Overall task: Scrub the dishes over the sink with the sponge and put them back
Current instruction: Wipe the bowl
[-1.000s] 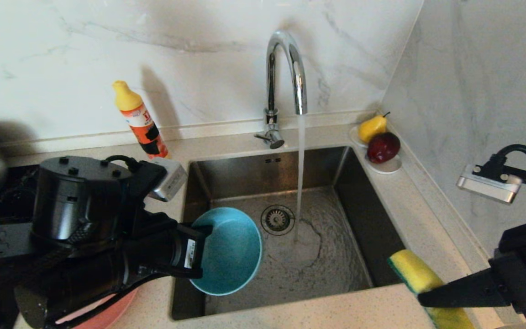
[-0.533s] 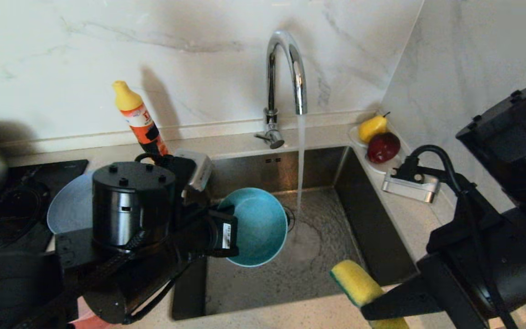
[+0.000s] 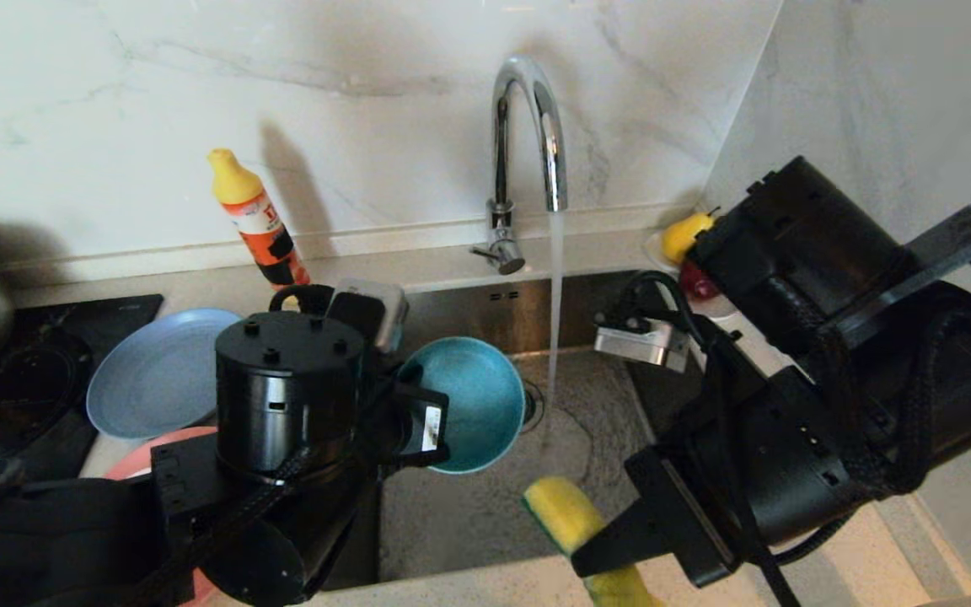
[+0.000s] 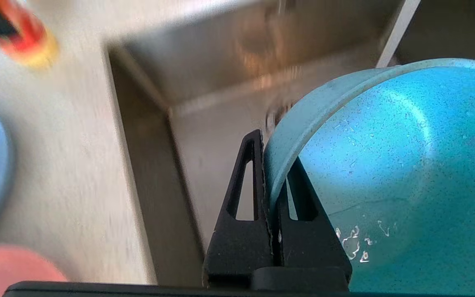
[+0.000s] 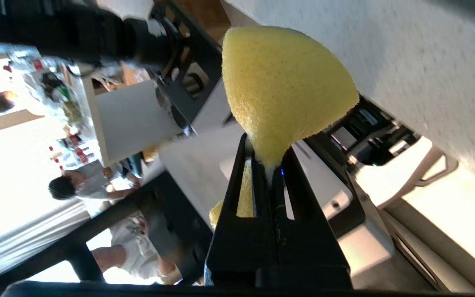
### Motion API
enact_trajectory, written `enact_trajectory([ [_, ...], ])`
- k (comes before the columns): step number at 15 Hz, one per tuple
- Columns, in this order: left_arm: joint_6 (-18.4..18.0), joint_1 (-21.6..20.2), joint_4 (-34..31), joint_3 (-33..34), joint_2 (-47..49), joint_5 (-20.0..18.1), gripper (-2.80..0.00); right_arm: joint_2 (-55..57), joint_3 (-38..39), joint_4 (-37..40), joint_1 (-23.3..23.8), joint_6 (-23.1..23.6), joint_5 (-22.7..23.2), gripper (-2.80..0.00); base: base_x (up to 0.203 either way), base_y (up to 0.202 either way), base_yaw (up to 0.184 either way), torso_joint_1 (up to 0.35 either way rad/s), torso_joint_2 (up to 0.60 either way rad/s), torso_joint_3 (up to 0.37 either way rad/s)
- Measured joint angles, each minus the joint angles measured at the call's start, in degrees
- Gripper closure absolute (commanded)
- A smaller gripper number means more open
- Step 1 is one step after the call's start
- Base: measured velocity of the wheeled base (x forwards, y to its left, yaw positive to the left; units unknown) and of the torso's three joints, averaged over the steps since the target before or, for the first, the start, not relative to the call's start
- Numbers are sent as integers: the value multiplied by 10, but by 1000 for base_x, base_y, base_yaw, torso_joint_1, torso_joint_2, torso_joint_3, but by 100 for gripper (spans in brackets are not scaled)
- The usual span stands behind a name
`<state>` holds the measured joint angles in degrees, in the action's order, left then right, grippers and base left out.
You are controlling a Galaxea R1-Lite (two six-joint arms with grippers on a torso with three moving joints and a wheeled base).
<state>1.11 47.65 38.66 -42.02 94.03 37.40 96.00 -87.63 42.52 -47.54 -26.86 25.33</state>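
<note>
Big steel sink (image 3: 452, 523) fills the middle of the bench (image 3: 443, 270), and the tap (image 3: 528, 126) at its far edge is running, a stream of water (image 3: 555, 320) dropping just beside the drain (image 3: 529, 403). The right arm (image 3: 831, 396) reaches in from the right across the sink's right side. The left arm (image 3: 283, 421) comes in from the near left. On the bench left of the sink there's a grey-blue plate (image 3: 152, 375), and a salmon-pink plate (image 3: 152, 447) peeks out nearer, partly under the arm. The left gripper (image 4: 271, 165) is clamped tight on the rim of the teal bowl (image 3: 473, 400), one finger inside and one outside, holding it tipped on edge over the left part of the sink, its hollow facing up and toward the near side. The right gripper (image 5: 267, 163) pinches the yellow sponge (image 3: 565, 514), squeezing it flat at the middle, low over the sink's near edge, clear of the bowl. A detergent bottle (image 3: 256, 221) stands far left by the wall, and a yellow pear (image 3: 679, 236) sits in the far right corner.
</note>
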Motion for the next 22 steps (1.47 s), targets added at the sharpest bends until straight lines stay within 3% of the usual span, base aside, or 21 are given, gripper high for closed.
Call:
enact_trajectory([
  [5, -105, 15, 222, 82, 23, 2, 0, 59, -71, 22, -11, -24, 1, 0, 0, 0, 0, 0, 0, 0],
  [8, -134, 31, 338, 114, 46, -1, 0, 85, -98, 23, -14, -42, 1, 0, 0, 0, 0, 0, 0, 0],
  [13, -136, 50, 355, 127, 58, -2, 0, 103, -127, 22, -9, -54, 1, 0, 0, 0, 0, 0, 0, 0],
  [22, -136, 52, 378, 140, 56, -1, 0, 95, -150, 21, 42, -64, 2, 0, 0, 0, 0, 0, 0, 0],
])
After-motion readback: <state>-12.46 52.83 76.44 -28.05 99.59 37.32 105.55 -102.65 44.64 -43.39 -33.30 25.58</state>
